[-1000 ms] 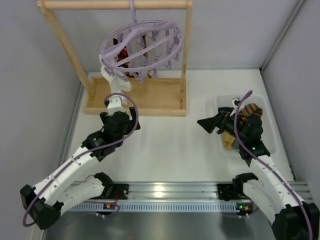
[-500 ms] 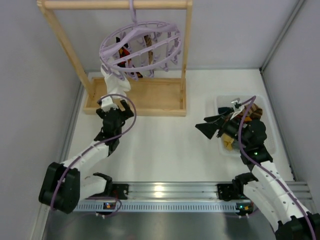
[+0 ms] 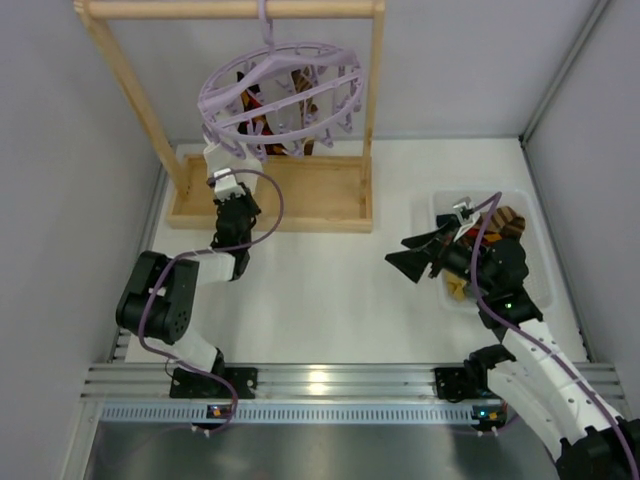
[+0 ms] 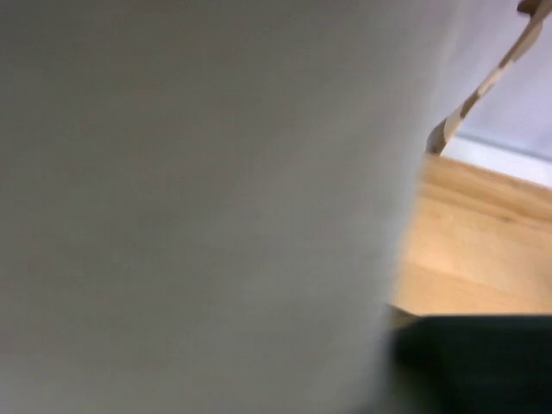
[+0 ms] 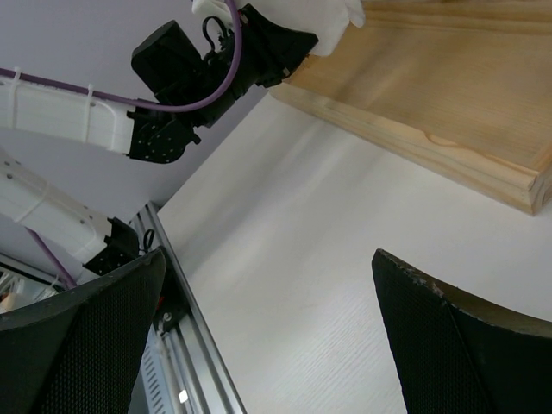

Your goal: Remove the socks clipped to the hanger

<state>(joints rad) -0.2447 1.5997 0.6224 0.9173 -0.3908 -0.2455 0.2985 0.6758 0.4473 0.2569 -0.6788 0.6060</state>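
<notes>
White sock [image 3: 217, 156] below lilac hanger [image 3: 290, 46], left fingers [image 3: 228, 184] against it, grip cannot be told, right fingers [image 5: 78, 345] wide open above counter [image 3: 330, 290].

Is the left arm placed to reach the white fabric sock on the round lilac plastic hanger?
Likely yes: the left claw sits at the white fabric sock, which fills its wrist view; nothing between.

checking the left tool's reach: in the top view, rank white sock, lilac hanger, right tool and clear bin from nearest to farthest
From the left tool:
1. white sock, right at its tip
2. lilac hanger, just beyond it, overhead
3. right tool, across the table on the right
4. clear bin, far right, beyond that tool
</notes>
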